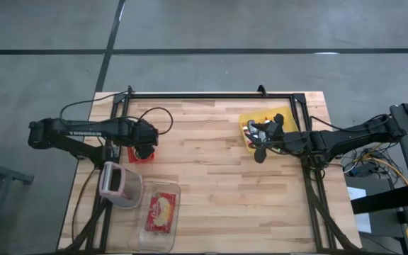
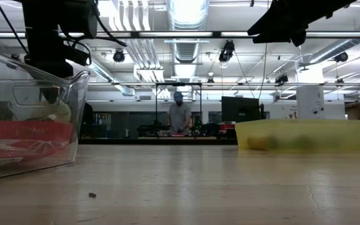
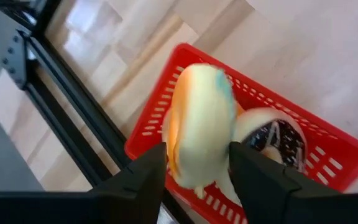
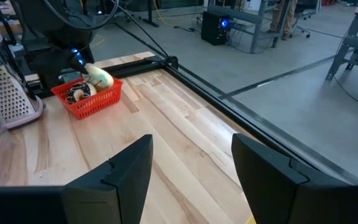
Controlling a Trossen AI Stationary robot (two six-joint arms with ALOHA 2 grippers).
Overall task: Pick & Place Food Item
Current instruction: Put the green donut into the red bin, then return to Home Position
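A red basket [image 1: 142, 152] stands on the table's left half, and my left gripper [image 3: 197, 155] hangs over it, pointing steeply down, open. A pale yellow food item with orange and teal patches [image 3: 201, 118] shows blurred between the fingertips, over the basket [image 3: 166, 93]. In the right wrist view this item [image 4: 98, 76] lies atop the basket's contents, just under the left gripper. A round white item with dark markings [image 3: 272, 134] lies in the basket beside it. My right gripper [image 4: 191, 180] waits open with nothing between its fingers, over the yellow bin [image 1: 282, 113] at the far right. My left gripper has its fingers [image 3: 151, 168] on either side of the pale food item's near end, coming from above. I cannot tell whether they touch it. The item's lower part sits in the red basket.
A clear container with a red package and a pink-rimmed mesh basket stand at the near left. The yellow bin holds several small items [image 1: 253, 129]. A black frame rail [image 1: 211, 95] runs along the far edge. A person [image 2: 179, 115] stands far behind the table.
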